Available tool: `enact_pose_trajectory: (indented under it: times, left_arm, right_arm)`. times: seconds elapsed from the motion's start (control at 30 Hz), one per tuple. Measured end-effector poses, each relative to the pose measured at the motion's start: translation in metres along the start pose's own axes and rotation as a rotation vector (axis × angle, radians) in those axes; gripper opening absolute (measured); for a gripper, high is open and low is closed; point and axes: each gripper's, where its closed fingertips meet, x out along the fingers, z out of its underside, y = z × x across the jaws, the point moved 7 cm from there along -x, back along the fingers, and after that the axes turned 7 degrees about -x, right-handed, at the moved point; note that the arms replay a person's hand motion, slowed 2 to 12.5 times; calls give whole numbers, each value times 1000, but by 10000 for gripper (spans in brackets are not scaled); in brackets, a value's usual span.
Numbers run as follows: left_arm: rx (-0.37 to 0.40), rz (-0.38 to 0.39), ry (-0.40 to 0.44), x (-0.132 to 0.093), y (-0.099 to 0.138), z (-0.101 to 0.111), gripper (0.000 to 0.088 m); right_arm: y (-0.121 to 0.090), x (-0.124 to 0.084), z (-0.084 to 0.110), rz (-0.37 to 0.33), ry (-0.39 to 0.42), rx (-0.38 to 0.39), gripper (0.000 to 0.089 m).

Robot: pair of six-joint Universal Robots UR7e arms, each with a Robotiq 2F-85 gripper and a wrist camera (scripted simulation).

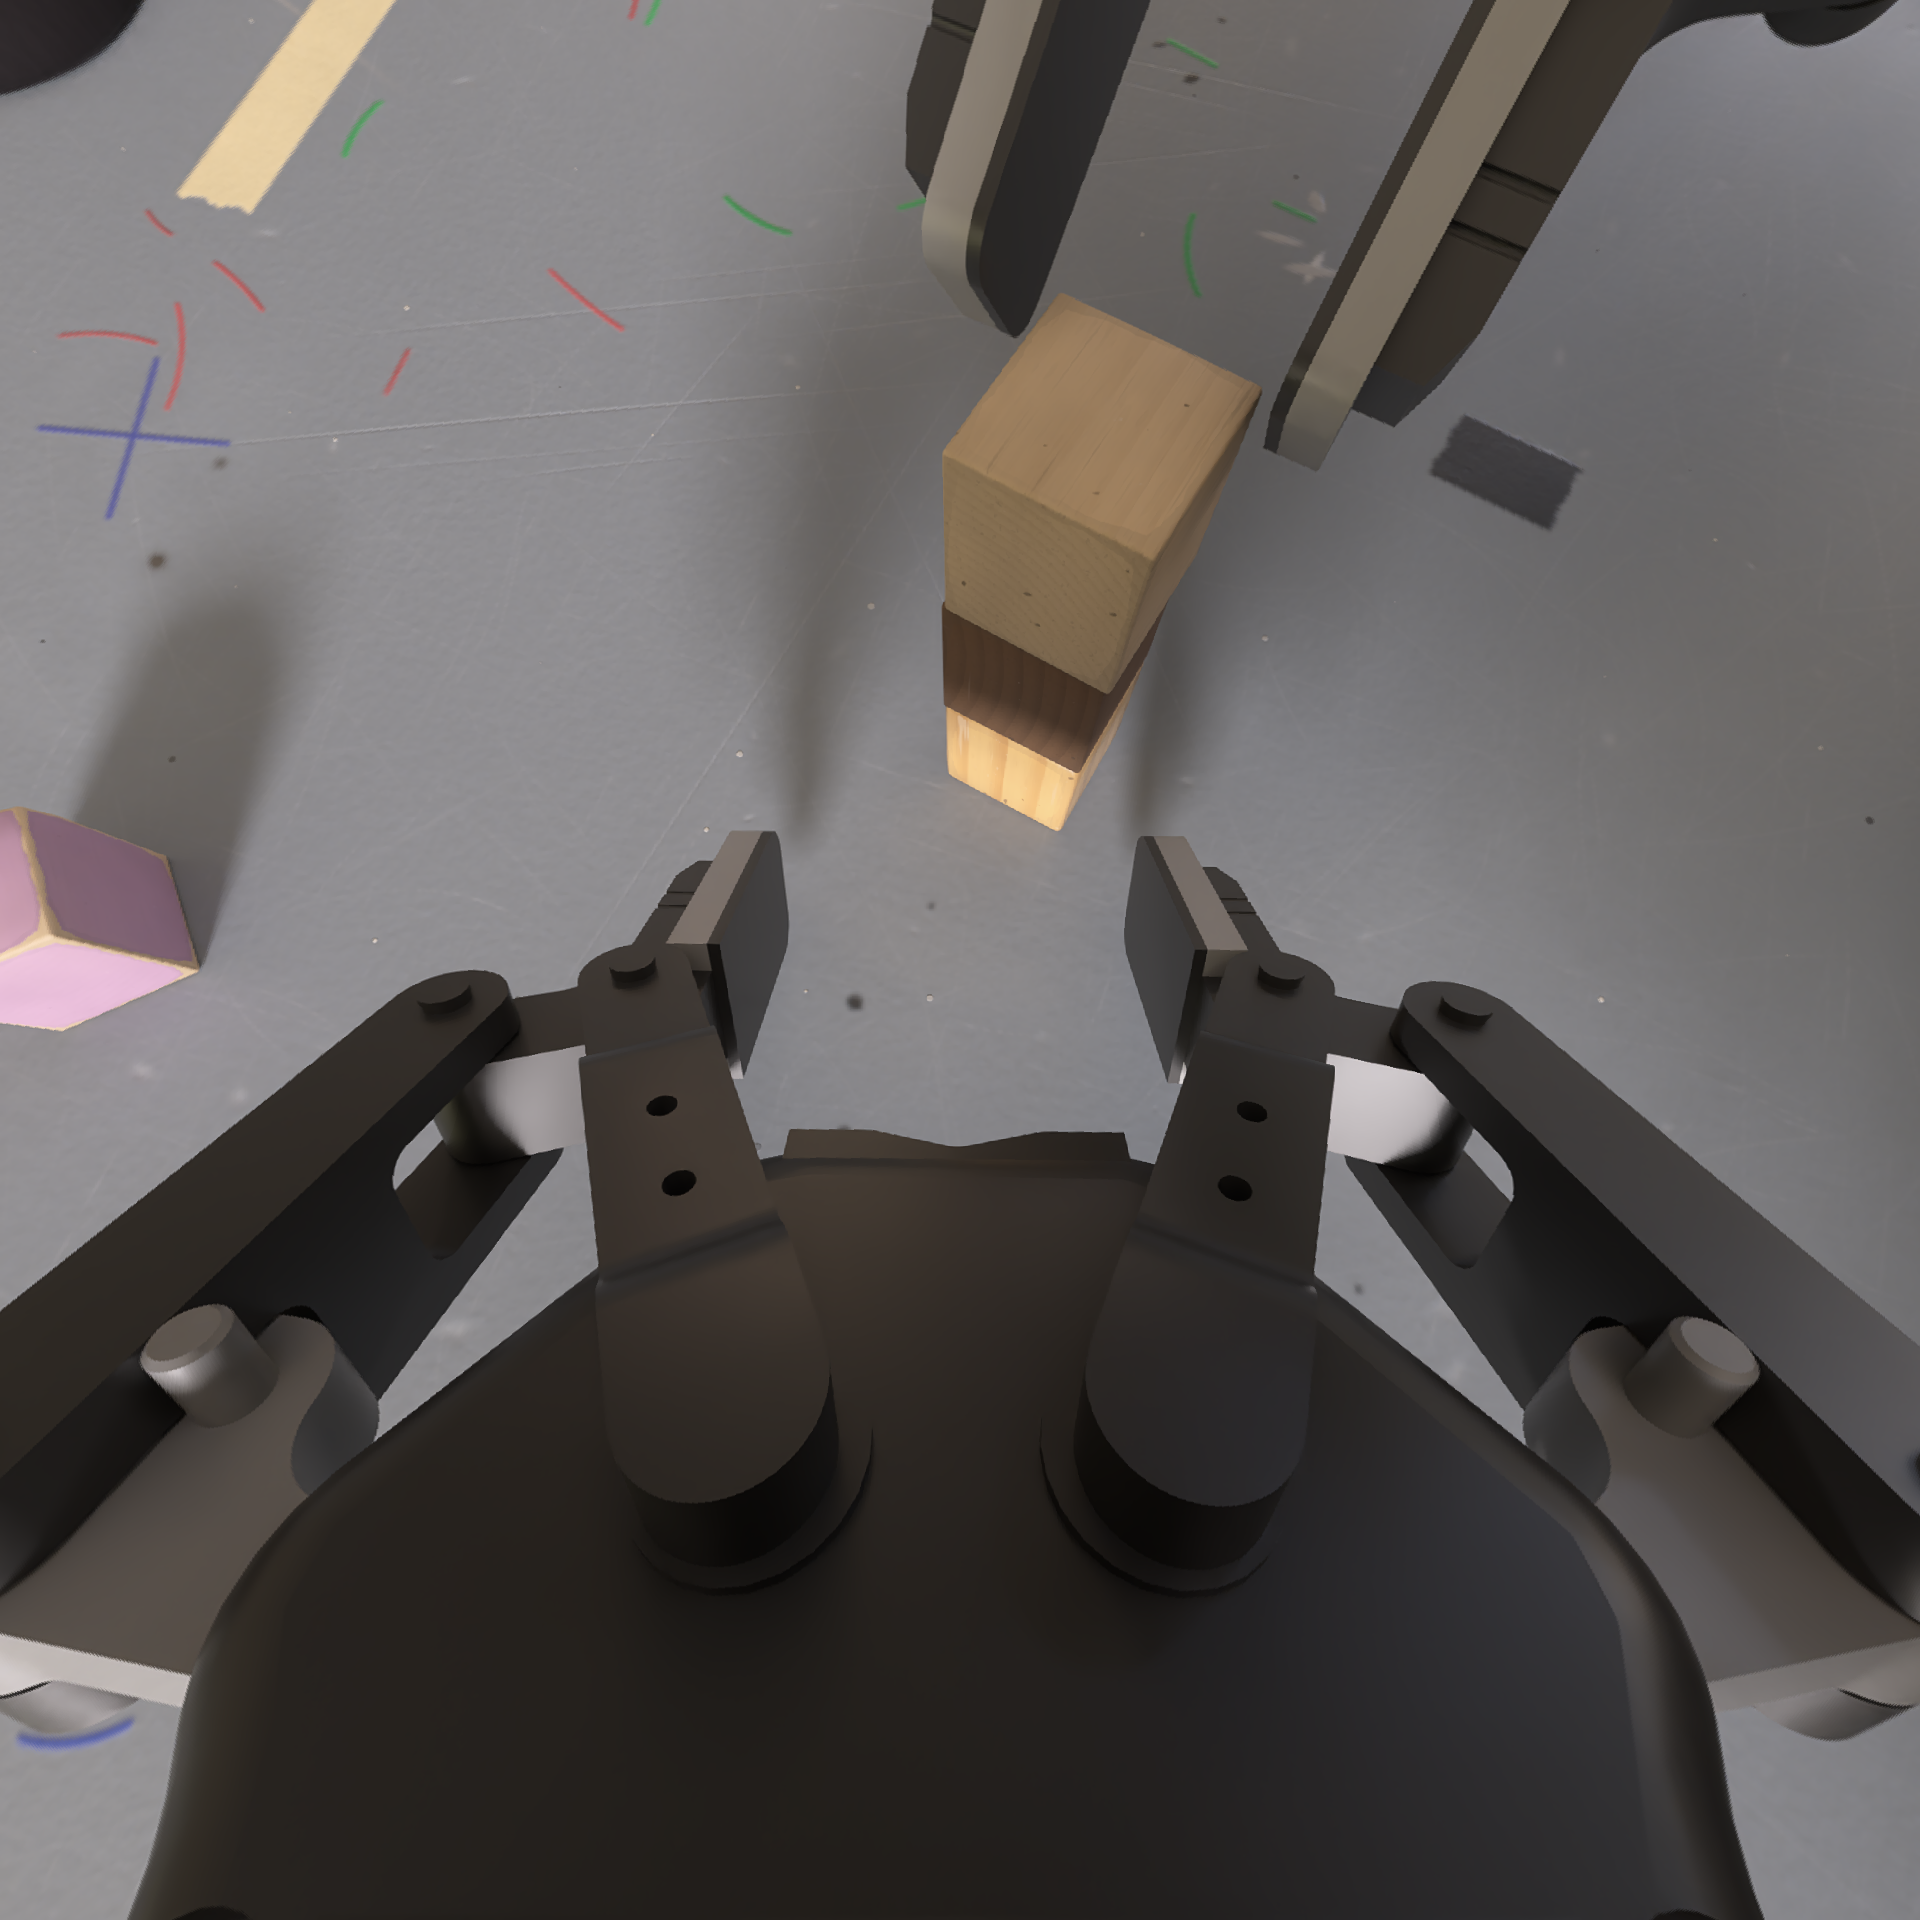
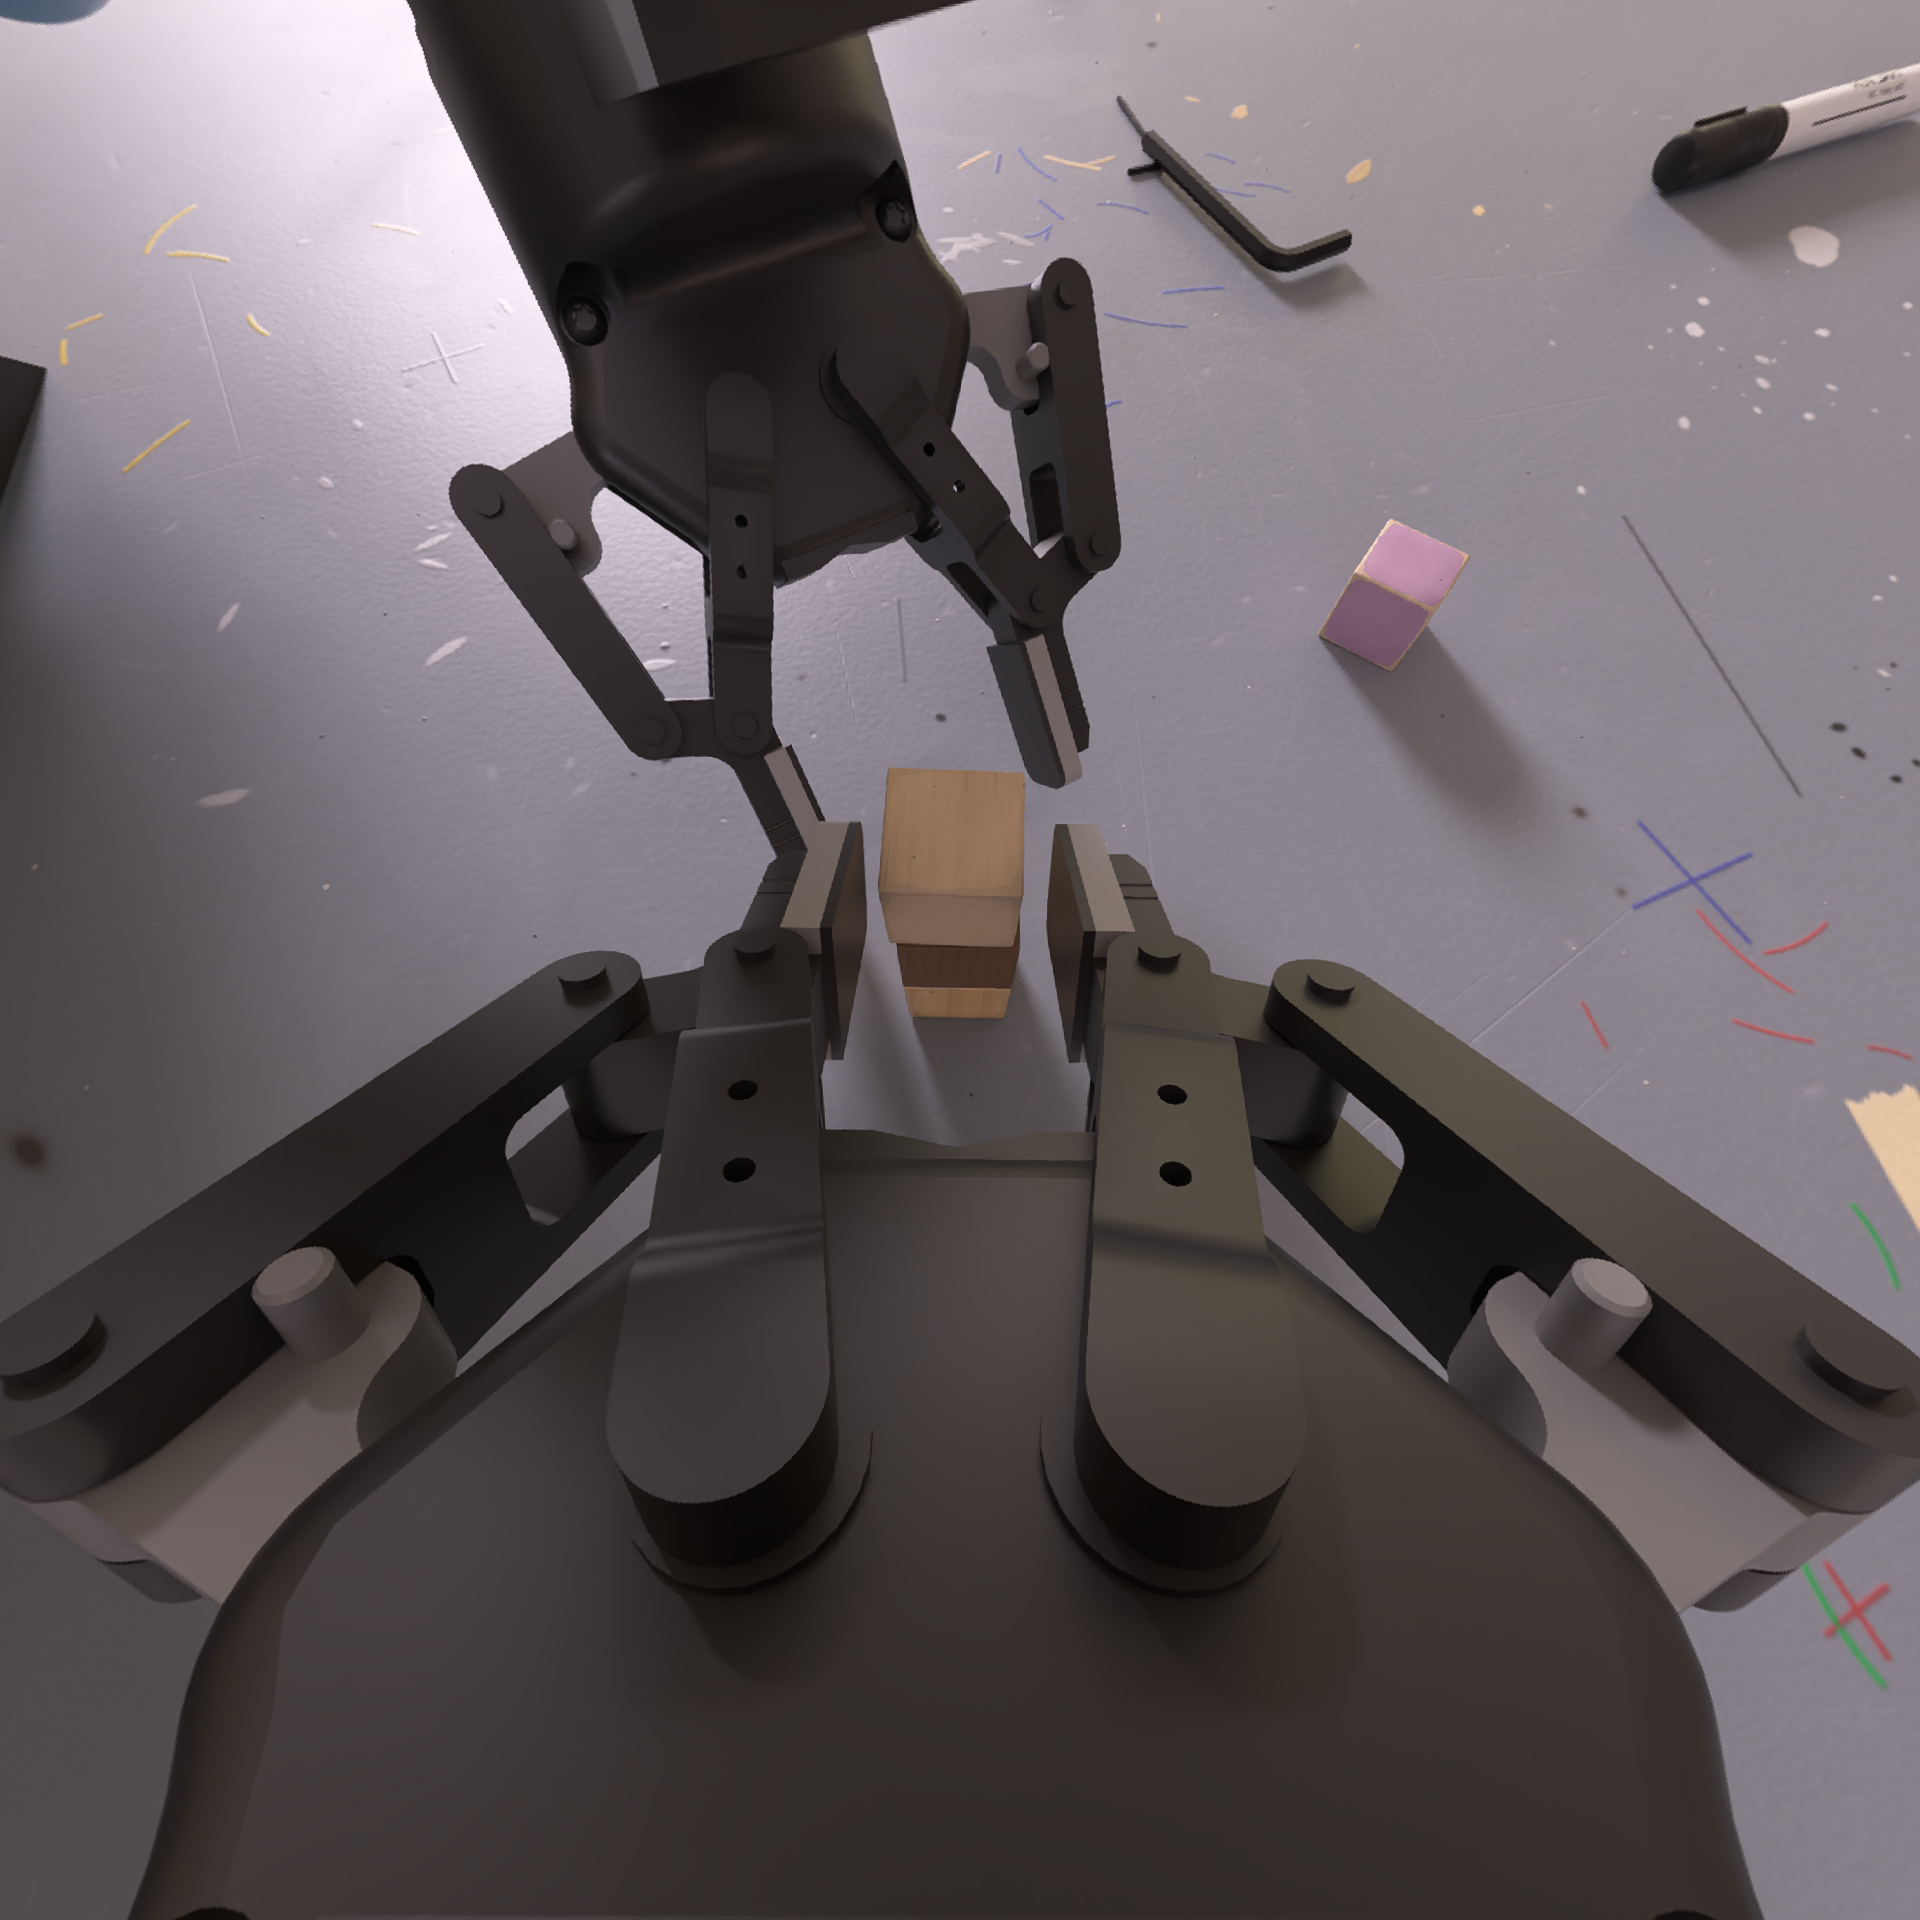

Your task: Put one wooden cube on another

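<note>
Two wooden cubes stand stacked on the grey table. The upper cube point(image 1: 1091, 488) rests on the lower cube point(image 1: 1023, 748), turned slightly off square; the lower one's top half is in shadow. My right gripper point(image 2: 956, 914) is open, with its pads either side of the upper cube point(image 2: 951, 847) and a small gap on each side; the lower cube point(image 2: 956, 982) shows below. It hangs over the stack in the left wrist view point(image 1: 1148, 364). My left gripper point(image 1: 956, 904) is open and empty, just short of the stack, and faces me in the right wrist view point(image 2: 925, 784).
A pink cube point(image 1: 88, 914) lies on the table apart from the stack, also in the right wrist view point(image 2: 1392, 608). A black hex key point(image 2: 1236, 197) and a marker pen point(image 2: 1766, 130) lie farther off. A strip of tape point(image 1: 281, 104) is stuck to the table.
</note>
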Motion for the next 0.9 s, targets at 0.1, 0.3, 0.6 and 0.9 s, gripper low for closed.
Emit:
enact_pose_trajectory:
  times: [0.1, 0.3, 0.6, 0.9]
  left_arm:
    - [0, 0, 0, 0, 0, 0, 587]
    - [0, 0, 0, 0, 0, 0, 587]
    - [0, 0, 0, 0, 0, 0, 588]
    - [0, 0, 0, 0, 0, 0, 588]
  right_arm:
    - [0, -1, -1, 1, 8, 2, 330]
    - [0, -2, -1, -4, 18, 4, 333]
    - [1, -4, -2, 0, 23, 1, 333]
    - [1, -3, 0, -6, 13, -1, 294]
